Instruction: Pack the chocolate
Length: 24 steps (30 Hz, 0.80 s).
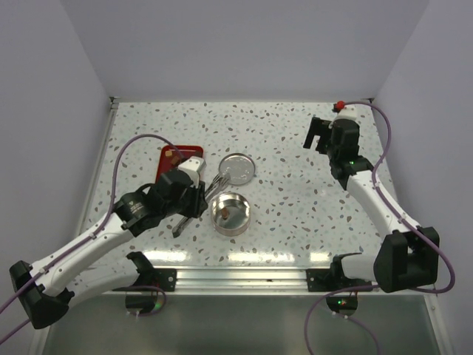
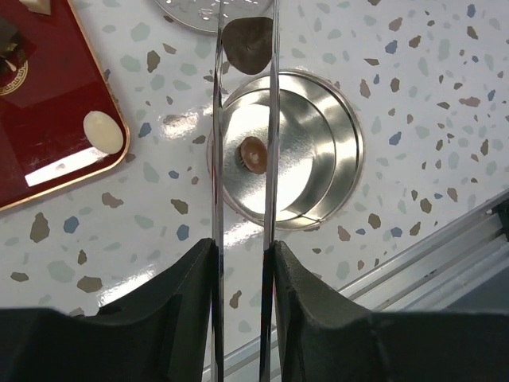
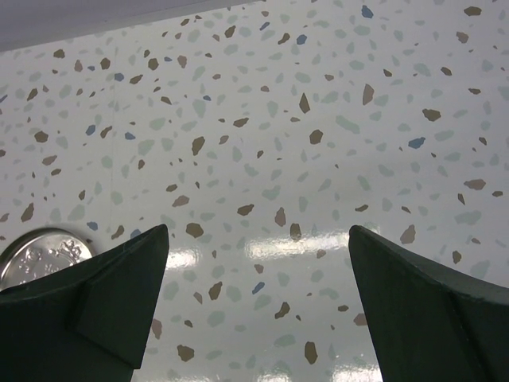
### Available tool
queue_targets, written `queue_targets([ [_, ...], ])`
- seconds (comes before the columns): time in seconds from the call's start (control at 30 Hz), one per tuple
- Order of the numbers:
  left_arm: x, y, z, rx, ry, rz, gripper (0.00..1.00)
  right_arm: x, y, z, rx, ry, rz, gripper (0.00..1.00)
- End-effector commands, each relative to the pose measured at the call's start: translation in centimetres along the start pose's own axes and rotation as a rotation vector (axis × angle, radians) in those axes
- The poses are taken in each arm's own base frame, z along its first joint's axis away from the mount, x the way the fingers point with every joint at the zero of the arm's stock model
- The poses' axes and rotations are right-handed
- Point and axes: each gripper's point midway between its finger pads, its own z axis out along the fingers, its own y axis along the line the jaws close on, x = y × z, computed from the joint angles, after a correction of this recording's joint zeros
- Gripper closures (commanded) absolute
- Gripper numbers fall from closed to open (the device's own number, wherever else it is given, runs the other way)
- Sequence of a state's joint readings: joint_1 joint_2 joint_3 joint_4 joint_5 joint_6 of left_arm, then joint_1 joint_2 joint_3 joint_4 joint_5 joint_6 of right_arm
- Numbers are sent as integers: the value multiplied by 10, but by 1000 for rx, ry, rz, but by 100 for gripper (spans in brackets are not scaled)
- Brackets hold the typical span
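My left gripper [image 2: 242, 247] is shut on a pair of metal tongs [image 2: 270, 159], its pads pressing both blades. The tong tips pinch a dark brown chocolate [image 2: 248, 44], held just past the far rim of the round open tin [image 2: 342, 151]. Another brown chocolate [image 2: 253, 153] lies inside the tin [image 1: 231, 213]. A pale cream chocolate [image 2: 103, 131] rests on the red tray [image 2: 48, 95]. In the top view the left gripper [image 1: 194, 194] sits left of the tin. My right gripper [image 1: 319, 137] hangs open at the back right, its jaws [image 3: 258, 228] empty.
The tin's lid [image 1: 239, 168] lies flat just behind the tin, and its edge [image 3: 44, 247] shows in the right wrist view. The red tray [image 1: 177, 159] sits to the lid's left. A metal rail [image 1: 244, 277] runs along the table's near edge.
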State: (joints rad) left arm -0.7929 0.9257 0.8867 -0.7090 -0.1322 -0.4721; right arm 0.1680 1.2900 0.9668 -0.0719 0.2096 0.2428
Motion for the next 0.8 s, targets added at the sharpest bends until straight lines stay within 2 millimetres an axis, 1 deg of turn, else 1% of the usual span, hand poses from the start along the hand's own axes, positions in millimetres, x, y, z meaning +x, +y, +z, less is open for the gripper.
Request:
queue_targets([
  [0.0, -12, -21, -16, 88, -36, -26, 69, -18, 1, -8, -3, -40, 17, 1],
  [0.03, -6, -25, -16, 101, -21, -16, 69, -17, 1, -8, -2, -39, 18, 1],
  [0.13, 6, -27, -17, 102, 13, 0, 69, -16, 0, -9, 2, -35, 15, 1],
  [0.23, 14, -29, -18, 109, 42, 18, 69, -17, -2, -9, 9, -37, 12, 1],
  [0.33, 21, -27, -19, 97, 64, 27, 68, -15, -3, -10, 12, -31, 12, 1],
  [0.43, 26, -24, -19, 83, 87, 36, 67, -13, -3, -9, 13, -28, 16, 1],
  [0.53, 31, -27, -19, 98, 103, 37, 64, -10, -3, -9, 14, -24, 16, 1],
  [0.67, 32, -23, -20, 79, 99, 37, 60, -9, -3, -8, 15, -20, 16, 1],
  [0.77, 30, -24, -21, 80, 95, 34, 57, -8, -4, -8, 15, -18, 16, 1],
])
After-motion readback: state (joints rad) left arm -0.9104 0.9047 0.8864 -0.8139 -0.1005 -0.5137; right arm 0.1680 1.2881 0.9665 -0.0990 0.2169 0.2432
